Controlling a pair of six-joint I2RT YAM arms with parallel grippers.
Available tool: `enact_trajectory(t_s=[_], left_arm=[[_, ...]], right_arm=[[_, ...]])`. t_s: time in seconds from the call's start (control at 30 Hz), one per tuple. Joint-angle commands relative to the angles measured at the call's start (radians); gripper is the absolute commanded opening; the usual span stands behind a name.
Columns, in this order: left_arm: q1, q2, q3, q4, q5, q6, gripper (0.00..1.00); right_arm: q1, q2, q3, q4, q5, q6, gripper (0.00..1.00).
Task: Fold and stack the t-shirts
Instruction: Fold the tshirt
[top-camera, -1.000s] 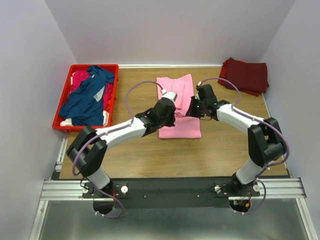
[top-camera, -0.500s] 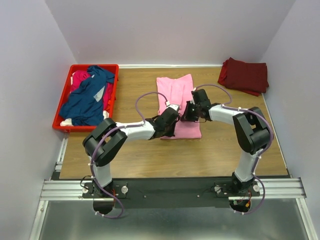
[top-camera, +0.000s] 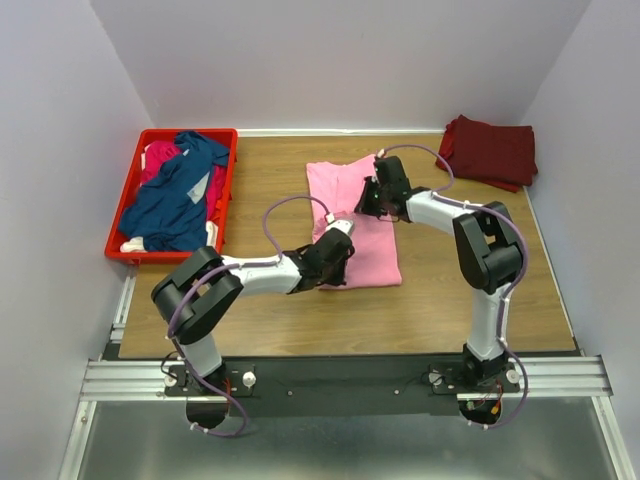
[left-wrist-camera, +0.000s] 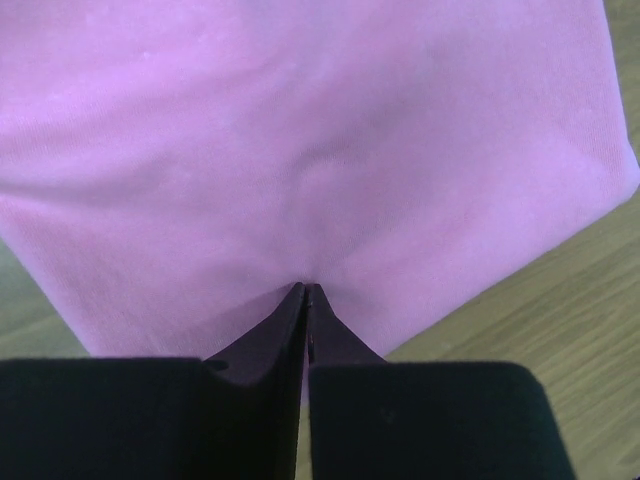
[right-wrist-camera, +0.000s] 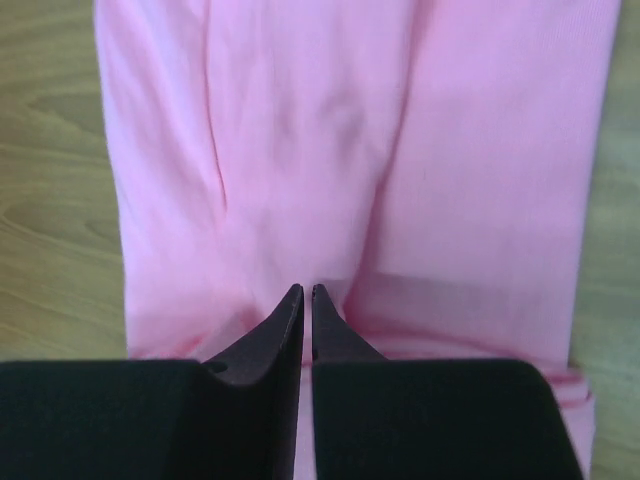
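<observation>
Pinching the pink shirt (top-camera: 375, 250), apparently to fold it: left gripper (left-wrist-camera: 304, 289) clamped tight on its near edge; right gripper (right-wrist-camera: 306, 291) shut but empty over cloth farther up.

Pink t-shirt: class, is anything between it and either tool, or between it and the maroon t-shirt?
Nothing visible does: left tool pinches the pink t-shirt, right tool is shut but empty over it; toward the maroon t-shirt lies bare table, crossed by the right arm.

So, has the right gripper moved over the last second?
Yes. The right gripper has shifted toward the far wall, along the light pink t-shirt, and is now farther from the near edge of the table.
</observation>
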Motion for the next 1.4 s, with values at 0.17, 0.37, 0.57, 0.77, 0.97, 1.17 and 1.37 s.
enact_trajectory(t_s=[0.17, 0.37, 0.57, 0.77, 0.97, 1.17, 1.37], left_arm=[[-0.047, -0.148, -0.056, -0.137, -0.046, -0.086, 0.12], [-0.031, -0.335, -0.059, -0.078, -0.045, -0.104, 0.20], [0.000, -0.337, -0.161, 0.053, 0.175, -0.038, 0.17], [0.035, -0.279, -0.308, 0.146, 0.246, -0.057, 0.10], [0.124, -0.233, -0.431, 0.235, 0.296, -0.129, 0.08], [0.134, -0.266, -0.481, 0.216, 0.317, -0.181, 0.04], [0.172, -0.546, -0.465, 0.160, 0.244, -0.227, 0.11]], right_arm=[[-0.011, -0.073, 0.110, 0.019, -0.106, 0.007, 0.13], [-0.065, -0.319, -0.204, 0.036, -0.377, 0.051, 0.13], [-0.141, -0.571, -0.613, 0.221, -0.673, 0.106, 0.13], [-0.202, -0.546, -0.899, 0.516, -0.829, 0.209, 0.13], [-0.325, -0.289, -1.027, 0.726, -0.806, 0.229, 0.08], [-0.350, -0.313, -1.025, 0.778, -0.820, 0.359, 0.10], [-0.351, -0.516, -0.860, 0.538, -0.806, 0.298, 0.18]])
